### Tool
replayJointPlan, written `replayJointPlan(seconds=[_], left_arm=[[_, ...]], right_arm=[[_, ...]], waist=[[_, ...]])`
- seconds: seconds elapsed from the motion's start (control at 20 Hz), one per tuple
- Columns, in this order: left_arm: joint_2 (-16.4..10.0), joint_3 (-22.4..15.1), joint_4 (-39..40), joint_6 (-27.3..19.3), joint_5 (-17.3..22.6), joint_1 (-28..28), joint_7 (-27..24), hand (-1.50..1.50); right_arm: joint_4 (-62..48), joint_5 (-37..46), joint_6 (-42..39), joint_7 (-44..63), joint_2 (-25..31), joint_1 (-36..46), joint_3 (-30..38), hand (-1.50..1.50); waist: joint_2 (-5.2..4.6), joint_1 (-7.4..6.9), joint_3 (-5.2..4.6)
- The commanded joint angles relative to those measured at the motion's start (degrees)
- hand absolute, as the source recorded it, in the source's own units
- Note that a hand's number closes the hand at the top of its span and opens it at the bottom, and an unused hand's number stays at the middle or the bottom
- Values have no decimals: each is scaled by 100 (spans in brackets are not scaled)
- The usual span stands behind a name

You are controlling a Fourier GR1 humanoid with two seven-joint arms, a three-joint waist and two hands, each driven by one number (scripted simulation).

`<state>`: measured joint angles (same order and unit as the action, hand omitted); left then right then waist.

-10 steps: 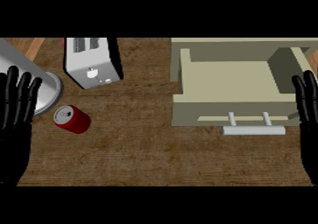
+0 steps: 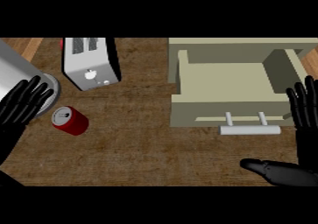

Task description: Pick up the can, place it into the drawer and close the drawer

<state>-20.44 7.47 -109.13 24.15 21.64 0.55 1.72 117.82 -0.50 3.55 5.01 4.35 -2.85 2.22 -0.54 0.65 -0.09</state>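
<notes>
A red can [image 2: 70, 121] with a silver top stands on the wooden counter at the left. My left hand [image 2: 15, 111] is open, fingers straight and pointing up, just left of the can and apart from it. The beige drawer [image 2: 216, 114] is pulled open at the upper right, its inside bare, with a white handle [image 2: 249, 129] at the front. My right hand [image 2: 309, 131] is open at the right edge beside the drawer's front corner, its thumb stretched out low to the left.
A silver toaster [image 2: 90, 61] stands behind the can. A tall white-grey cylinder on a round grey base sits at the far left, partly behind my left hand. Bare wooden counter [image 2: 154, 153] lies between the can and the drawer.
My left hand has tilted and shifted slightly toward the can. My right hand has come further into view, its thumb now showing at the lower right.
</notes>
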Motion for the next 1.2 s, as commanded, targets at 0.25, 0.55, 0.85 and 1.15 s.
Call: replayJointPlan(seconds=[0.25, 0.55, 0.85, 1.15], left_arm=[[-1761, 1268, 1615, 2086, 2003, -60, 429, -150], [-2012, 1648, 2208, 2618, 2207, 165, 449, -150], [-2215, 1833, 2632, 2742, 2812, 175, 944, -150], [-2530, 1492, 3095, 2228, 3989, 595, 1903, -150]], right_arm=[[526, -413, -161, 468, 228, -982, 582, -150], [50, -1357, -933, -75, 569, -1262, 1501, -150], [80, -1288, -1037, -131, 390, -1369, 1559, -150], [513, -1355, -1383, -167, 296, -1979, 1564, -150]], waist=[[64, -10, 7], [61, -44, 11], [60, -58, 11], [58, -1, 11]])
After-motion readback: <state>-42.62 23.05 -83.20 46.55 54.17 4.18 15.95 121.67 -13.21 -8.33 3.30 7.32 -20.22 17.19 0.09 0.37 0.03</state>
